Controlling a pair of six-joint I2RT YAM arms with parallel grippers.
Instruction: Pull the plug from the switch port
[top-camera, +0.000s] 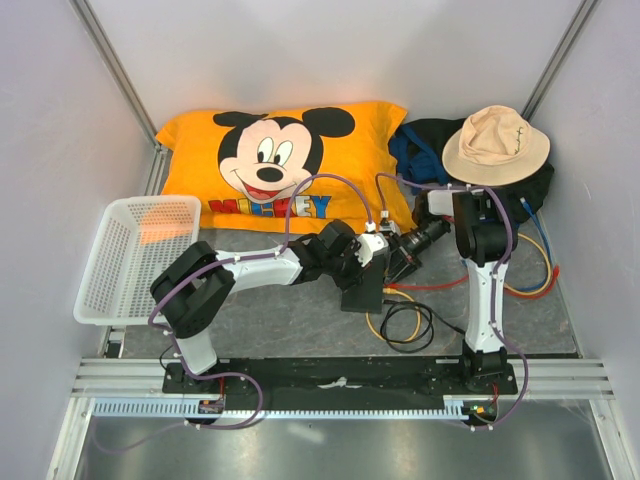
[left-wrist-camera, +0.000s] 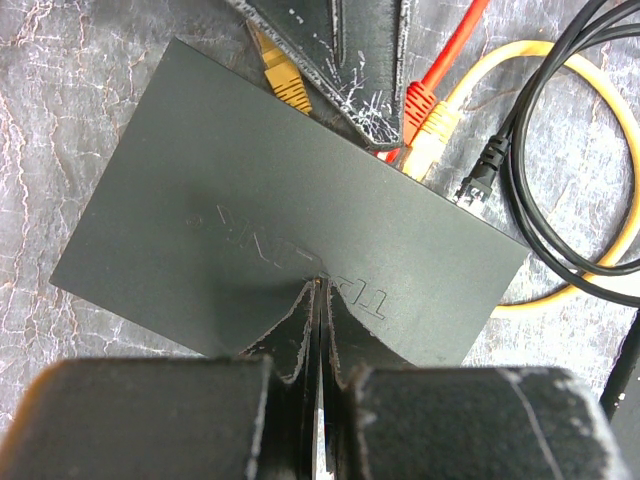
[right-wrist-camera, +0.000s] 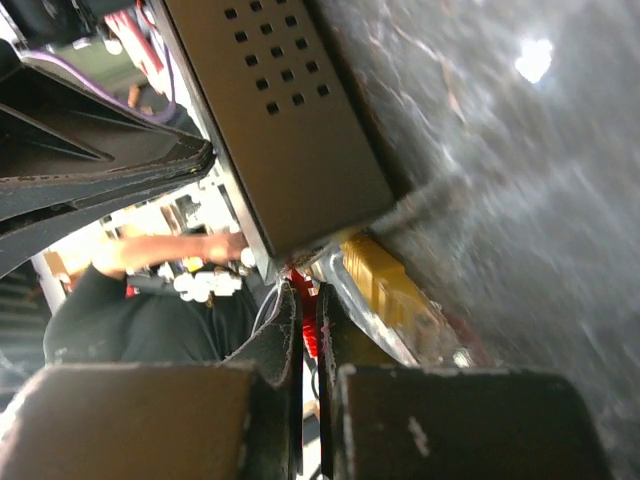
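The flat black switch (left-wrist-camera: 250, 200) lies on the dark mat, also seen in the top view (top-camera: 366, 293). My left gripper (left-wrist-camera: 320, 285) is shut and empty, its tips pressed down on the switch's top face (top-camera: 362, 270). Along the far edge sit a yellow plug (left-wrist-camera: 285, 85), a red plug (left-wrist-camera: 420, 100) and a second yellow plug (left-wrist-camera: 435, 140). My right gripper (right-wrist-camera: 308, 290) is at that edge (top-camera: 402, 262), nearly shut with the red plug (right-wrist-camera: 308, 315) between its fingers. A yellow plug (right-wrist-camera: 390, 285) sits beside it. A black plug (left-wrist-camera: 480, 175) sits along the same edge.
Yellow, red and black cables loop on the mat right of the switch (top-camera: 405, 322). An orange Mickey pillow (top-camera: 280, 165) lies behind. A white basket (top-camera: 135, 255) stands left. A tan hat (top-camera: 495, 145) rests on a dark bag (top-camera: 425, 150) at back right.
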